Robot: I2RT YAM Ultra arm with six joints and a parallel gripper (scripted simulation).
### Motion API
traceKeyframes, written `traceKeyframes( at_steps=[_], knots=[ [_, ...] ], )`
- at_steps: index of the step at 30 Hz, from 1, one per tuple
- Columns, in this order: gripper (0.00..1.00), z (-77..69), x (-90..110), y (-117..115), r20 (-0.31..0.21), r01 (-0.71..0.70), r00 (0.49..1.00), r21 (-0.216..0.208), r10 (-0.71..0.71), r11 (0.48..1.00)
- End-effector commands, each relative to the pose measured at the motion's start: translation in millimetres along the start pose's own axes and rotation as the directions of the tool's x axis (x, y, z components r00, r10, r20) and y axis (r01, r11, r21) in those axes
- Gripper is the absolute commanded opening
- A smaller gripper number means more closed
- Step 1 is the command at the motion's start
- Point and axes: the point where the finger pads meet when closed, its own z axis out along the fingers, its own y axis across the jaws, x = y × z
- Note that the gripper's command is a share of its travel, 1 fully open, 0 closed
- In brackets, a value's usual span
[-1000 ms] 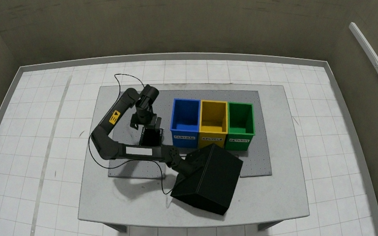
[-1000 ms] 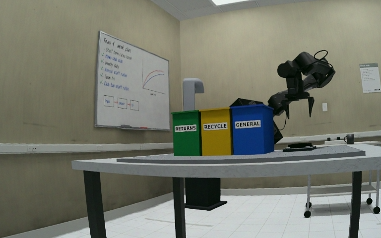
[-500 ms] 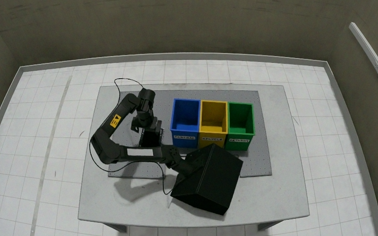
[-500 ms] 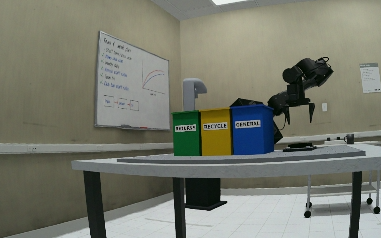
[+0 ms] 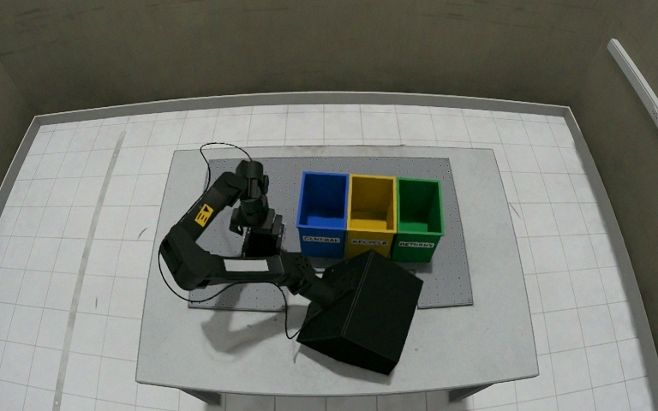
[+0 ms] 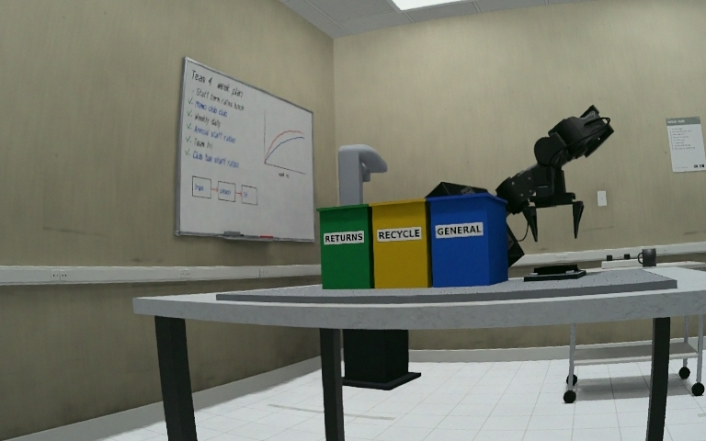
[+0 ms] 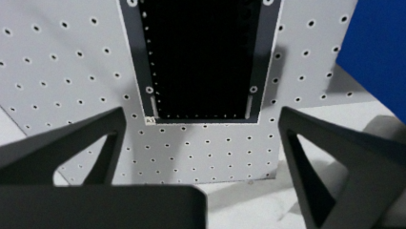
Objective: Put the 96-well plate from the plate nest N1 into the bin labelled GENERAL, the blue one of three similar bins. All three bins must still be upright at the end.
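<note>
The black 96-well plate (image 7: 204, 57) lies flat in the dark grey plate nest (image 7: 264, 86) on the perforated mat. It also shows as a dark slab in the overhead view (image 5: 261, 243) and low on the mat in the side view (image 6: 554, 271). My gripper (image 7: 202, 114) hangs open and empty above the plate, with its fingers apart from it; in the side view (image 6: 553, 217) the fingertips point down some way above the plate. The blue bin labelled GENERAL (image 5: 321, 213) stands upright just right of the nest and also shows in the side view (image 6: 466, 240).
The yellow RECYCLE bin (image 5: 371, 213) and the green RETURNS bin (image 5: 418, 217) stand upright in a row beside the blue one. A large black box (image 5: 366, 312) at the arm's base sits at the front of the table. The blue bin's wall (image 7: 378, 52) is close on the right.
</note>
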Motion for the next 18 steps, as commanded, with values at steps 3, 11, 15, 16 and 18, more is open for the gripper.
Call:
traceKeyframes(
  at_steps=[3, 11, 15, 16, 18],
  knots=[
    [1.00, 6.2, -7, 0, 0.052, 0.019, 0.998, 0.012, -0.019, 1.000],
    [1.00, 19.3, -8, 0, 0.053, 0.019, 0.998, 0.011, -0.019, 1.000],
    [1.00, 24.2, -8, 0, 0.053, 0.019, 0.998, 0.010, -0.019, 1.000],
    [1.00, 24.2, -8, 0, 0.053, 0.019, 0.998, 0.010, -0.019, 1.000],
    [1.00, 27.5, -8, 0, 0.053, 0.019, 0.998, 0.010, -0.019, 1.000]
  ],
)
